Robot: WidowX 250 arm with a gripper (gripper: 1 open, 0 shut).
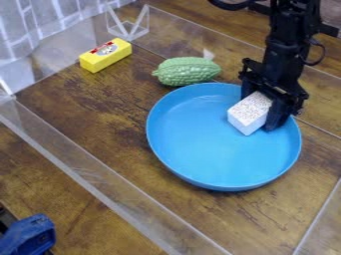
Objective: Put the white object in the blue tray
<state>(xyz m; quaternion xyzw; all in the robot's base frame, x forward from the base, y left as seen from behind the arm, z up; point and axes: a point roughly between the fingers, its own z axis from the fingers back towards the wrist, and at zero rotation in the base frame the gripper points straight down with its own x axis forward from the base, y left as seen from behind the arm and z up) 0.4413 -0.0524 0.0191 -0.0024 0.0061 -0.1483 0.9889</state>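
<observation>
Reaching down with the black fingers (273, 106) at the upper-right part of the blue tray (213, 149), over the rim on that side. Can't tell how far apart or how close together, with black parts overlapping and too small to separate. Can't confirm a hold on anything either.

Can see the white object (248, 116) right at the fingers, on their lower-left side in the camera view. Showing a pale, speckled face toward the middle of the tray, with the far upper-right end partly hidden behind black finger parts. Can't say whether pinched, just touched or only overlapped from this angle. Sitting inside the rim outline, in the upper-right part of the tray, well off the middle. Looks slanted in the view, not square to the frame. Can't verify full contact with the tray floor.

Coming in from the top right with the black arm (286, 45), down to the tray edge.

Outside the tray: near the upper-left rim, a bumpy green oval object (185, 71), lying on the brown wooden table (94, 115). Further up and left, well apart from the tray, a yellow block (106, 55) with a red label. At the bottom-left corner, a blue item (27, 236), partly cut off by the frame.
</observation>
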